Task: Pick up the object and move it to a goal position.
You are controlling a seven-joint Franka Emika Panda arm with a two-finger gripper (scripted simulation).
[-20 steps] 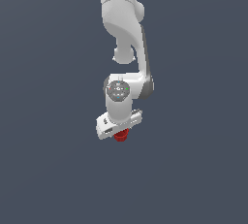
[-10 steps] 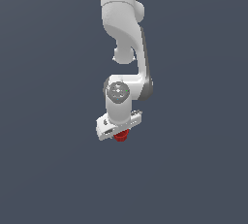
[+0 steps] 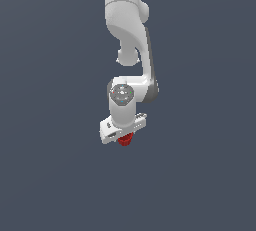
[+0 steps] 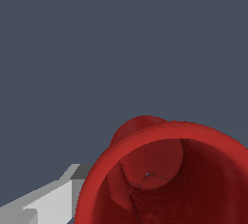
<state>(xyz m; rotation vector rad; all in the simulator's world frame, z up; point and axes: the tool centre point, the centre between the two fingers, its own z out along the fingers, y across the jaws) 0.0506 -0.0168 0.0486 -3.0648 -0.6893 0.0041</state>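
Observation:
The object [image 3: 125, 139] is a small dark-red round cup that pokes out just below the white hand of my arm in the exterior view. My gripper [image 3: 125, 136] is shut on it, and the hand hides most of the cup and the fingers there. In the wrist view the object [image 4: 164, 179] fills the near part of the picture, with its hollow inside and thick rim turned to the camera. One grey-white finger [image 4: 53, 201] shows beside the rim.
Plain dark grey-blue ground [image 3: 55, 175] lies all around the arm in both views. No other objects, containers or edges show.
The hand and the red cup have shifted very slightly; otherwise the arm holds nearly the same pose.

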